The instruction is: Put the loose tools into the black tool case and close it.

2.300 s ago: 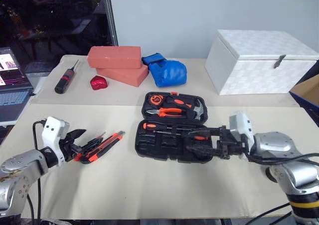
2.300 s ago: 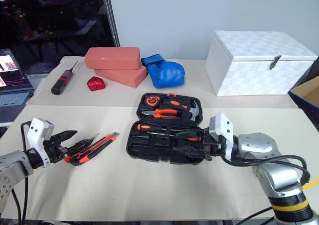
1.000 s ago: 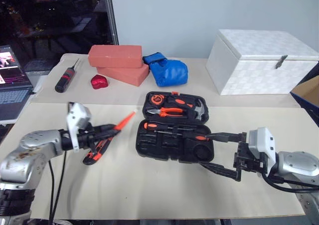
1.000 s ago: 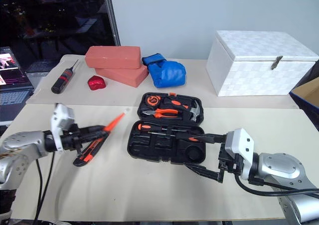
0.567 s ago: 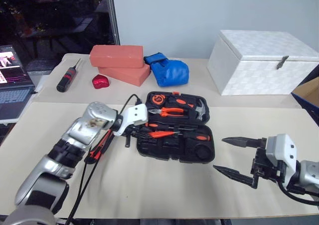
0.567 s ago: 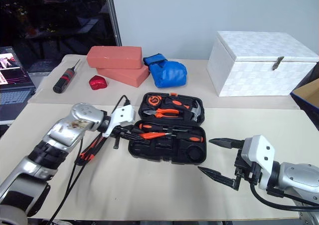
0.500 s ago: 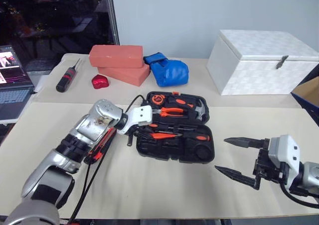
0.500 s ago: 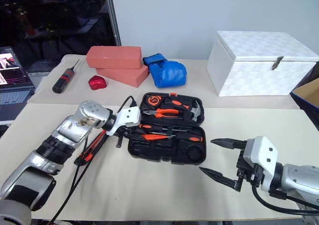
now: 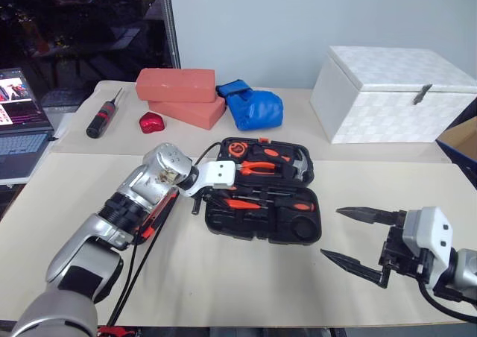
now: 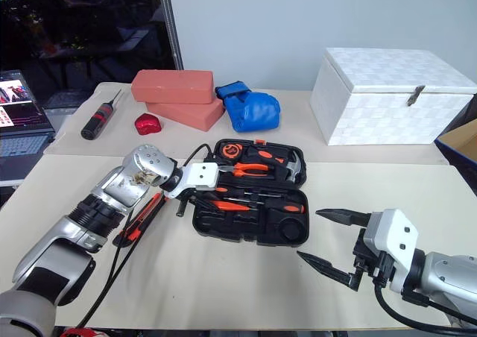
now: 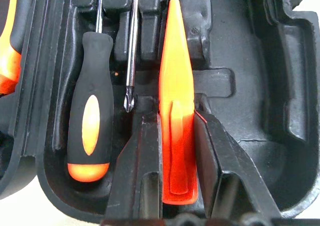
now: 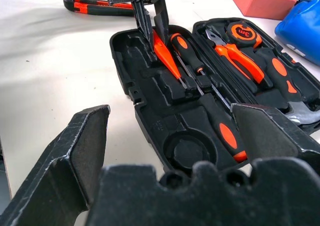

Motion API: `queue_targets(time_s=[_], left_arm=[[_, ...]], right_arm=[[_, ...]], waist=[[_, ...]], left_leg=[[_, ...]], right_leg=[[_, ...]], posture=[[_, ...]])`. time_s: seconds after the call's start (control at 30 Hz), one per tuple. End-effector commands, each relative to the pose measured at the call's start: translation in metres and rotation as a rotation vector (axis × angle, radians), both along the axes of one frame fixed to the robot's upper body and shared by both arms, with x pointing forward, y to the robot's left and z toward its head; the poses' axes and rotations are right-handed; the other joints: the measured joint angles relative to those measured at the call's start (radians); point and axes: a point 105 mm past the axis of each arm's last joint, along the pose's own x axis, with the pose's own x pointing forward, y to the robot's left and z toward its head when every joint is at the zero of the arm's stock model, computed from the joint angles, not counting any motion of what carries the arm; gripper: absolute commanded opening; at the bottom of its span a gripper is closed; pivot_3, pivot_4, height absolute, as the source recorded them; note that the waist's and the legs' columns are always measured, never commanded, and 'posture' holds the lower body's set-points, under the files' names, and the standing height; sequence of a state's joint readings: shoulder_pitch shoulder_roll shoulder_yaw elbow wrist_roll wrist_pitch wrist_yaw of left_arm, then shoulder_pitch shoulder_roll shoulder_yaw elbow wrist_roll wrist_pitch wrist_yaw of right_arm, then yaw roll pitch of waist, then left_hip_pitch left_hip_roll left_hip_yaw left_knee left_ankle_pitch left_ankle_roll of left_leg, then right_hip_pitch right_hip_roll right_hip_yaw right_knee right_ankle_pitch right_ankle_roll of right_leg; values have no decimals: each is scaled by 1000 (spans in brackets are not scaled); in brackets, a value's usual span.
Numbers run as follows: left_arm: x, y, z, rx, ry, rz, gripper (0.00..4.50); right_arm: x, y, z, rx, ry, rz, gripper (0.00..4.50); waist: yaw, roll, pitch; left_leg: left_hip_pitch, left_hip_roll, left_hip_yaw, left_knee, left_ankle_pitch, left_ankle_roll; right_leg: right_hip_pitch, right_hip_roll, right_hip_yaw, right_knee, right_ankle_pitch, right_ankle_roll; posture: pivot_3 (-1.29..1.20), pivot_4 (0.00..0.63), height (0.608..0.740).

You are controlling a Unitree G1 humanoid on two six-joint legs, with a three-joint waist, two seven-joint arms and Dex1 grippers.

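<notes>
The black tool case [image 9: 246, 227] lies open mid-table, with pliers, a hammer and a tape measure in its far half. My left gripper [image 12: 151, 21] reaches down into the left end of the near half, shut on an orange tester screwdriver [image 11: 176, 76] whose tip lies along a moulded slot. An orange-and-black screwdriver [image 11: 90, 121] rests in the slot beside it. A utility knife [image 10: 138, 219] lies on the table left of the case, partly under my left arm. My right gripper [image 9: 332, 232] hovers open and empty, right of the case.
A white box [image 9: 387, 91] stands at the back right. Red bricks [image 9: 179, 95], a blue glove [image 9: 253, 107], a small red object [image 9: 150, 122] and a black-and-red screwdriver [image 9: 102, 121] lie at the back left. A laptop [image 9: 19, 117] sits at the left edge.
My left gripper lifted the orange tester screwdriver off the table and carried it right, down into the case's near half. My right gripper drew out of the case and opened.
</notes>
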State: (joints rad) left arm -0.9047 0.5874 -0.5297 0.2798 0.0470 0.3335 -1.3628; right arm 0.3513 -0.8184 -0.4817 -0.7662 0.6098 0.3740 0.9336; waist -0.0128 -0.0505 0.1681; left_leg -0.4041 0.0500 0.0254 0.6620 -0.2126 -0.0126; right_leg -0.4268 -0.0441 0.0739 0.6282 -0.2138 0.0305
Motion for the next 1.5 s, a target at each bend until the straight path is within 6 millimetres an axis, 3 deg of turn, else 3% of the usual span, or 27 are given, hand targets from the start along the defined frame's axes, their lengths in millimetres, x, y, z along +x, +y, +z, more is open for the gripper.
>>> queue_targets(time_s=[0.03, 0.23, 0.3, 0.4, 0.53, 0.63, 0.8, 0.93, 1.0, 1.17, 1.33, 1.5], left_arm=[[3, -6, -1, 25, -9, -11, 452], [7, -5, -1, 43, -11, 4, 452], [8, -5, 0, 42, -15, 12, 1457], [4, -6, 3, 26, -3, 1, 2400], [-10, -9, 27, -118, 53, 11, 3907], [-18, -14, 45, -256, 101, 31, 3907], [-20, -22, 51, -432, 153, 111, 2409], [-18, -27, 40, -517, 167, 189, 855], [-22, -21, 25, -484, 184, 214, 96], [-29, -10, -4, -445, 224, 280, 30], [-23, -11, -13, -455, 214, 321, 30], [-13, -17, -10, -535, 259, 400, 30]], right_arm=[[-4, 4, 9, -2, -40, 10, 4500], [-6, 5, 9, -1, -36, 3, 4500], [-6, 5, 9, 0, -36, 1, 4500], [-5, 5, 9, 1, -35, 1, 4500], [-6, 5, 9, 0, -36, 0, 4500], [-6, 5, 9, 0, -37, -1, 4500], [-3, 6, 8, 6, -42, -1, 4500], [-2, 8, 8, 9, -46, 2, 4500], [-2, 7, 9, 8, -48, -1, 4500], [-4, 7, 7, 9, -44, -10, 4500], [-4, 8, 6, 13, -44, -15, 4500], [-5, 7, 6, 13, -43, -21, 4500]], waist=[[0, 0, 0], [-1, 0, 0], [-2, 0, 0], [-2, 0, 0], [-4, 0, 0], [-3, 0, 0], [0, 0, 0], [0, 0, 0], [-1, 0, 0], [-4, 0, 0], [3, 0, 0], [2, 0, 0]], left_leg=[[0, 0, 0, 0, 0, 0], [0, 0, -1, 0, 0, 0], [0, 0, -1, 0, 0, 0], [0, 0, -1, 0, 0, 0], [0, 0, -2, 0, 0, 0], [-1, 0, -2, 0, 0, 0], [0, -1, -3, 0, 0, 0], [1, -1, -3, 1, 0, 0], [0, -1, -3, 1, 0, 0], [1, -1, -4, 1, 0, 0], [0, -1, -4, 1, 0, 0], [0, -1, -4, 2, 0, 0]], right_leg=[[1, 0, 0, 0, 0, 0], [1, 0, 0, 0, 0, 0], [1, 0, 0, 0, 0, 0], [1, 0, 0, 0, 0, 1], [1, 0, 0, 0, 0, 1], [0, 0, -1, 0, 0, 3], [1, 0, -1, 0, 1, 3], [2, 0, -1, 0, 1, 3], [2, 0, -1, 1, 1, 4], [2, 1, -1, 1, 1, 4], [2, 0, -1, 1, -1, 0], [3, 0, -1, 1, -2, -1]], posture=[[0, 150, 740], [0, 150, 740], [0, 150, 740], [0, 150, 740], [0, 150, 740], [0, 150, 740], [0, 150, 740], [0, 150, 740], [0, 150, 740], [0, 150, 740], [0, 150, 740], [0, 150, 740]])
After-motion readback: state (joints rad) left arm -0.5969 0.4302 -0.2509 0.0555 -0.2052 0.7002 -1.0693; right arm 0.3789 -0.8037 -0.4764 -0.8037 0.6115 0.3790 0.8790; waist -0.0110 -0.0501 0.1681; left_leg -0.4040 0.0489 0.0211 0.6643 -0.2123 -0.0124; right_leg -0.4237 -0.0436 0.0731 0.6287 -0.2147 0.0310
